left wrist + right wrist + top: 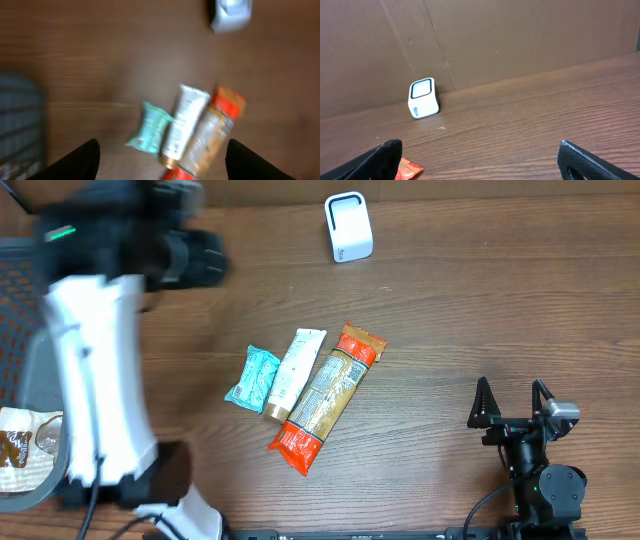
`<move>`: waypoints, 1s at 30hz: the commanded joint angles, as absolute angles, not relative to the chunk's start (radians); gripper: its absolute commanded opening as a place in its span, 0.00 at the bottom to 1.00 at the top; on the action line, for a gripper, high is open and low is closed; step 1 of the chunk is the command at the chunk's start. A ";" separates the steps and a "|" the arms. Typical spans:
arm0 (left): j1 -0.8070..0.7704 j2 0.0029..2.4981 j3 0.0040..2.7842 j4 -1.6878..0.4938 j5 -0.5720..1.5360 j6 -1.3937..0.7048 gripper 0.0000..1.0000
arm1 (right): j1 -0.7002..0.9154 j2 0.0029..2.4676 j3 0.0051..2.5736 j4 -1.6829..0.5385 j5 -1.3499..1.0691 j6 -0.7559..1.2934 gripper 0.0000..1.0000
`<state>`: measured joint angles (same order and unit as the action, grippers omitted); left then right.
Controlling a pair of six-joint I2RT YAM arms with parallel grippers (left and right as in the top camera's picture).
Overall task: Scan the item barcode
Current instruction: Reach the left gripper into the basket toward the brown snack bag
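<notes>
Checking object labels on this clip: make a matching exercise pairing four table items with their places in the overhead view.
Things: 1 barcode scanner; 2 teal packet; 3 white tube; 4 orange pouch.
Places: a middle of the row; b alone near the far edge; c right end of the row; d left end of the row.
Pairs: 1-b; 2-d; 3-a; 4-c.

A: How does the overhead view look?
B: Evenly lit, with soft shadows beside the packets (328, 395). The left arm (92, 360) is badly blurred.
A: And the wrist views?
B: Left is dim and blurred throughout. Right is crisp, with a pale sheen on the surface (530, 125) near the scanner (423, 97).
</notes>
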<state>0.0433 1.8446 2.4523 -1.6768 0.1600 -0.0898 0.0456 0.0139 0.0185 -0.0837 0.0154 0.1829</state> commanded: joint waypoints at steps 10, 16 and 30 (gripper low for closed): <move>0.780 1.727 2.375 -1.690 0.248 -0.251 0.74 | 0.046 0.003 0.008 -0.080 0.025 0.181 1.00; 0.993 1.727 2.133 -1.664 0.262 -0.262 0.74 | 0.046 0.003 0.008 -0.080 0.025 0.181 1.00; 1.075 1.727 1.620 -1.369 0.180 -0.347 0.75 | 0.046 0.003 0.008 -0.080 0.025 0.181 1.00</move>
